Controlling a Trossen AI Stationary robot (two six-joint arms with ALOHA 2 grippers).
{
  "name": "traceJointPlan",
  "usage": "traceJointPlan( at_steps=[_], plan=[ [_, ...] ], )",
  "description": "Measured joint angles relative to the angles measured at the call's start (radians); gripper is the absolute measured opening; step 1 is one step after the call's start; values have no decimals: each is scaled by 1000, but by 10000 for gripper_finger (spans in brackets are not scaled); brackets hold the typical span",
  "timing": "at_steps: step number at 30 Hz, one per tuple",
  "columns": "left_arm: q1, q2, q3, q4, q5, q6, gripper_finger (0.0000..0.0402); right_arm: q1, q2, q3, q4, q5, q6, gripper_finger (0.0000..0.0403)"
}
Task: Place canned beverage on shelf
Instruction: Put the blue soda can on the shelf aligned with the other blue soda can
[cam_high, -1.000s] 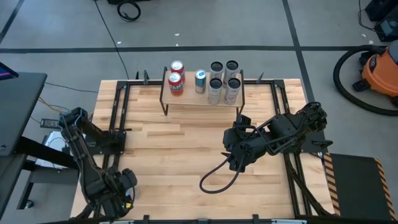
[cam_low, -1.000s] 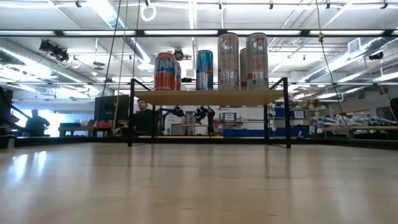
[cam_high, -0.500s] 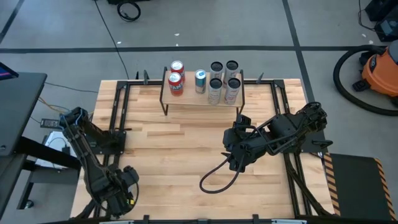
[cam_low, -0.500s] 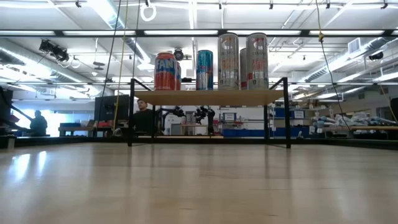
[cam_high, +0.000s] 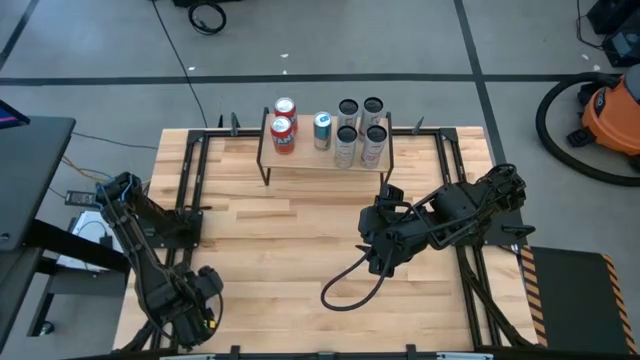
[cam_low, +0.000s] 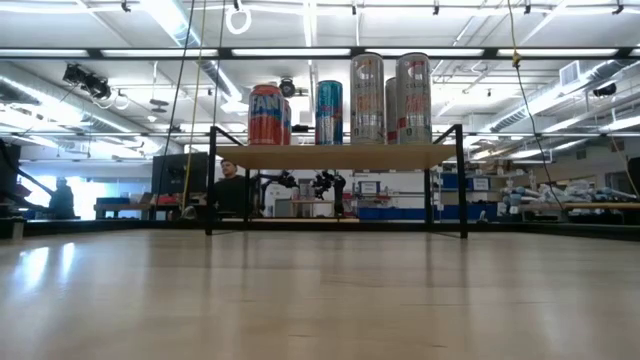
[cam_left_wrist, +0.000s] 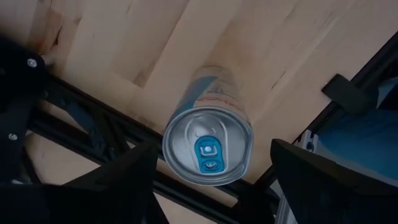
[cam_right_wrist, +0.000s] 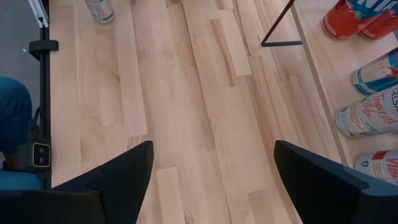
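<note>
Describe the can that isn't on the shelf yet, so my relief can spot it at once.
Start at the wooden table's near left corner, where the left hand hangs open. Directly below it, one can stands upright on the tabletop. It is the only can off the shelf, with a silver lid and a blue pull tab.

The floor (cam_high: 400, 40) around the surface (cam_high: 290, 250) was grey concrete crossed by dark lines, with a coiled black cable (cam_high: 207, 15) lying on it. An orange vacuum (cam_high: 612, 110) with a black hose (cam_high: 560, 140) stood beside the surface, and a dark desk (cam_high: 30, 170) stood at the opposite side. In the low view the hall beyond was lit by long ceiling strip lights (cam_low: 170, 18), with benches (cam_low: 130, 208) and blue bins (cam_low: 385, 212) far back. A person (cam_low: 232, 190) sat there; another (cam_low: 62, 195) stood by bright windows (cam_low: 100, 188).
</note>
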Motion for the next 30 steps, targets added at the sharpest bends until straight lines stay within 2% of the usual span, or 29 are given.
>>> traceJointPlan(
  at_steps=[13,24,30],
  plan=[
    [-3,57,-2,-3,-2,36,314,0,0,0,1,-19,0,343],
    [-2,58,-2,8,-3,33,313,9,0,0,18,-26,0,343],
    [-2,58,-2,6,-3,11,284,9,0,0,24,-26,-2,343]
  ],
)
